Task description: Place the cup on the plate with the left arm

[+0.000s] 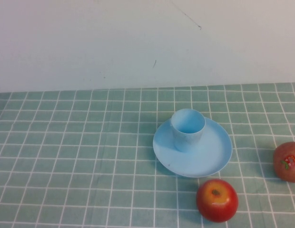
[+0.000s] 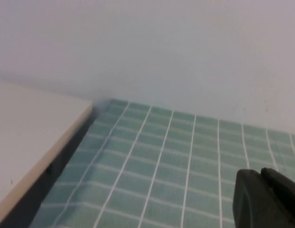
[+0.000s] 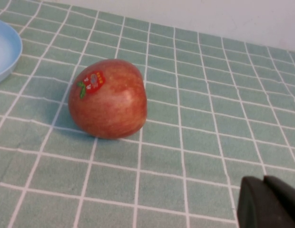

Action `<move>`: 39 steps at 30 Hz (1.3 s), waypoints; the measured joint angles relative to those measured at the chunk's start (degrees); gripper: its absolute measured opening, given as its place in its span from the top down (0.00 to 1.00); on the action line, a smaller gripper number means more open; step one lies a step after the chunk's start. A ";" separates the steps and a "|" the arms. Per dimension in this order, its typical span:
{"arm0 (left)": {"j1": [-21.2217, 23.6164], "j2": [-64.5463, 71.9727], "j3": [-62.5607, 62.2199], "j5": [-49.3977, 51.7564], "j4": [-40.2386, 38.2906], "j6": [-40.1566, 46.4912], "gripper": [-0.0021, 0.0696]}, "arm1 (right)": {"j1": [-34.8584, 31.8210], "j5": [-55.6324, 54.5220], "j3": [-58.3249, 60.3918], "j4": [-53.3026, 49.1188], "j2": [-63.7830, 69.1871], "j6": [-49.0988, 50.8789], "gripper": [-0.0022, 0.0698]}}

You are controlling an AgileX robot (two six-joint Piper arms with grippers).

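The light-blue cup [image 1: 188, 128] stands upright on the round light-blue plate [image 1: 211, 156], toward the plate's far left side, in the high view. Neither arm appears in that view. In the left wrist view my left gripper [image 2: 261, 176] is shut and empty, well short of the checked cloth's far left corner, with the cup and plate out of sight. In the right wrist view my right gripper [image 3: 264, 180] is shut and empty over the cloth, with the plate's rim [image 3: 5, 52] at the frame's edge.
A red apple [image 1: 217, 200] lies on the cloth just in front of the plate. A second, stickered apple [image 1: 287, 161] [image 3: 108, 99] lies at the right edge. A pale board [image 2: 28, 137] borders the table's left side. A white wall runs behind the table.
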 joint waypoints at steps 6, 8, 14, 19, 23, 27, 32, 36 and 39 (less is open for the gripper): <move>-2.14 -2.00 7.74 4.79 1.13 0.00 0.97 | 0.00 0.00 0.00 0.00 0.00 0.00 0.97; -3.05 -2.00 7.74 5.29 1.73 0.00 0.97 | 0.00 0.00 0.00 0.00 0.00 0.00 0.97; -5.83 -2.03 7.74 5.43 2.08 0.00 0.97 | 0.00 0.00 0.00 0.00 0.00 0.00 0.97; -6.32 -2.03 7.74 5.43 2.15 0.08 0.97 | 0.00 0.00 0.00 0.00 0.00 0.00 0.97; -6.32 -2.03 7.74 5.43 2.31 0.08 0.97 | 0.00 0.00 0.00 0.00 0.00 0.00 0.97; -6.32 -2.03 7.74 5.43 2.31 0.08 0.97 | 0.00 0.00 0.00 0.00 0.00 0.00 0.97; -6.32 -2.03 7.74 5.43 2.31 0.08 0.97 | 0.00 0.00 0.00 0.00 0.00 0.00 0.97; -6.32 -2.03 7.74 5.43 2.31 0.08 0.97 | 0.00 0.00 0.00 0.00 0.00 0.00 0.97; -6.32 -2.03 7.74 5.43 2.31 0.13 0.97 | 0.00 0.00 0.00 0.00 0.00 0.00 0.97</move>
